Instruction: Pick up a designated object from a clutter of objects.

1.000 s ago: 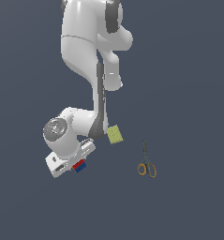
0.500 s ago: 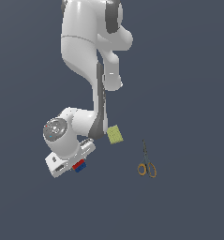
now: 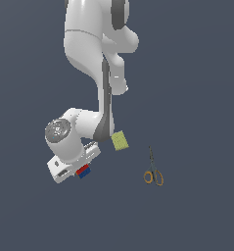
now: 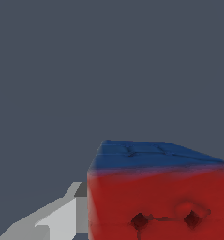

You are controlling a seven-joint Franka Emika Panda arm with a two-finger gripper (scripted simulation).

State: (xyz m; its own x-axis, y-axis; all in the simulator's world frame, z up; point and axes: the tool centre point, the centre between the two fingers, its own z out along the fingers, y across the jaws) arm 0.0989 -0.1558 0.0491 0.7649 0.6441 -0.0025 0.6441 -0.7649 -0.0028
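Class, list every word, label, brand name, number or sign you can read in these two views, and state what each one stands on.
None: no readable text anywhere.
Puzzle cube: plain red and blue faces, only dark pits.
Sponge: blank.
Scissors: no marking visible.
Arm's round wrist cap: faint marks, too small to read.

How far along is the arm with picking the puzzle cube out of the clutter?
Done: the gripper has reached the cube, away from the sponge and scissors. In hand: the wrist view shows the cube filling the space beside one finger, so a grasp looks likely, though the jaws' closure cannot be confirmed. Left: whether the cube is lifted off the surface cannot be judged here.
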